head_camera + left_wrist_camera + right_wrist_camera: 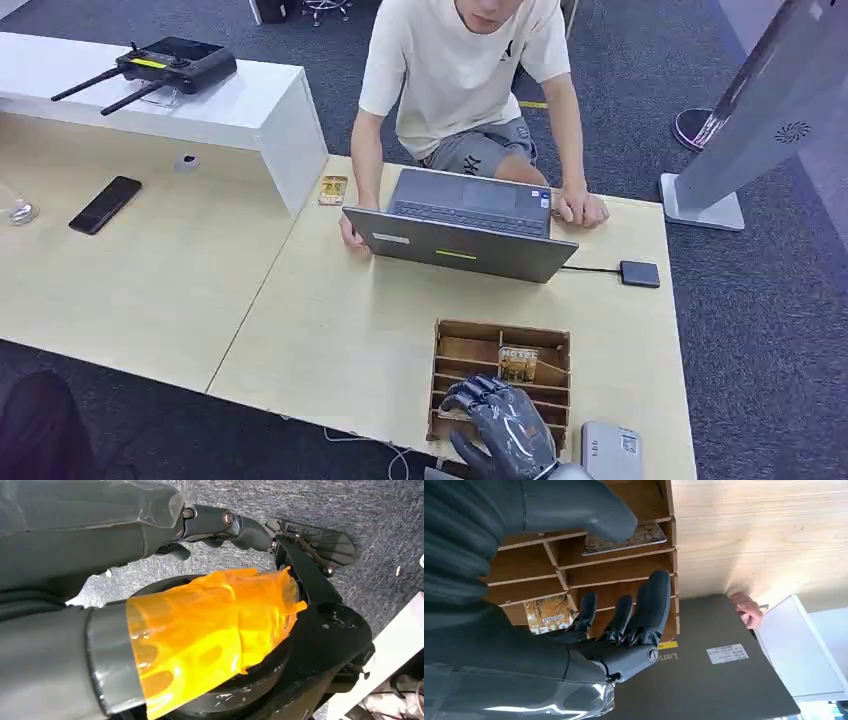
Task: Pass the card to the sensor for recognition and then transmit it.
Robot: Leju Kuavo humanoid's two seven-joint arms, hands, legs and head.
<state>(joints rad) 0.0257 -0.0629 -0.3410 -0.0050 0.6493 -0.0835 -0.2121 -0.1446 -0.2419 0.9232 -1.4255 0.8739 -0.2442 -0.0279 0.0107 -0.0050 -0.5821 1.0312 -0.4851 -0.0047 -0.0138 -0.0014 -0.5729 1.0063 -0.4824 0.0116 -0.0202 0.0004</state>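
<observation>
Wooden rack [455, 350], card [518, 364] slotted beyond empty right hand [505, 425]

The table [330, 330] is pale wood. The card rack [455, 352] is brown wood. The card [518, 364] in it has a yellow tree picture. The laptop [460, 248] is grey. The right hand [505, 425] is dark grey.

The right robot hand [505, 425] hovers empty, its fingers [651, 605] spread and slightly curled.
</observation>
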